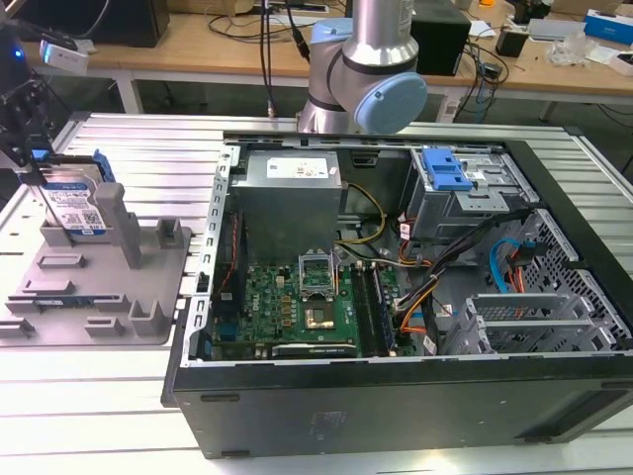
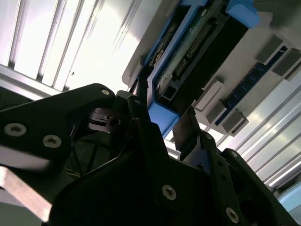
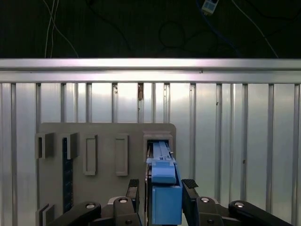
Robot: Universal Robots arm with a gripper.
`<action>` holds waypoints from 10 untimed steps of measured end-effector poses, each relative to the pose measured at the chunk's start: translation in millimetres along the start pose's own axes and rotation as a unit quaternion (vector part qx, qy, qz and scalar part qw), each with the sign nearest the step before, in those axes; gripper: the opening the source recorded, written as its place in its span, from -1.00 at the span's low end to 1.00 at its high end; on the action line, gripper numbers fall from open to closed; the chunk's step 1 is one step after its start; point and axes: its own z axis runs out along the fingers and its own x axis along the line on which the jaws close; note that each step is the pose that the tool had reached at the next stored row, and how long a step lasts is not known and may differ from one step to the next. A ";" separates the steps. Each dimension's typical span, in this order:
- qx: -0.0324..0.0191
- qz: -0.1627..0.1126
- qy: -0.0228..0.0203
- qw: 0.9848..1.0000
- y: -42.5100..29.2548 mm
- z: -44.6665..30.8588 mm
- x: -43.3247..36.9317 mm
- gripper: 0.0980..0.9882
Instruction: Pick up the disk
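1. Exterior view. One arm rose behind one open computer case on the slatted metal table. One grey holder lay on the table to the exterior view's left of the case. One disk stood upright on edge in the holder, label facing the camera, beside a grey post. The gripper hung directly over the disk's far-left edge. One blue bracket sat inside the case, well apart from the disk.

2. Second wrist view. The gripper was seen from close behind. Its two black fingers straddled the blue-railed end of the disk, one on each face. The disk still sat among the holder's grey blocks, with the table's slats on both sides.

3. First wrist view. The camera looked straight down on the disk's blue top edge, which was seated in one slot of the holder. The jaws were spread, one finger on each side: one stood just beside the disk, the other showed a narrow dark gap. No firm clamp on the disk was evident. The disk had not been lifted from the holder.
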 end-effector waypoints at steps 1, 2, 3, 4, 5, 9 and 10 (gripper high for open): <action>0.000 0.000 0.000 1.000 0.0 0.3 0.0 -0.14; 0.000 0.000 0.000 1.000 0.0 0.5 0.0 -0.14; 0.000 0.000 0.000 1.000 0.0 0.8 -0.1 -0.14; 0.000 0.000 0.000 1.000 0.0 1.0 -0.1 -0.14; 0.000 0.000 0.000 1.000 0.0 1.3 -0.1 -0.14; 0.000 0.000 0.000 1.000 0.0 2.3 -0.1 -0.14; 0.000 0.000 0.000 1.000 0.0 2.4 -0.1 -0.14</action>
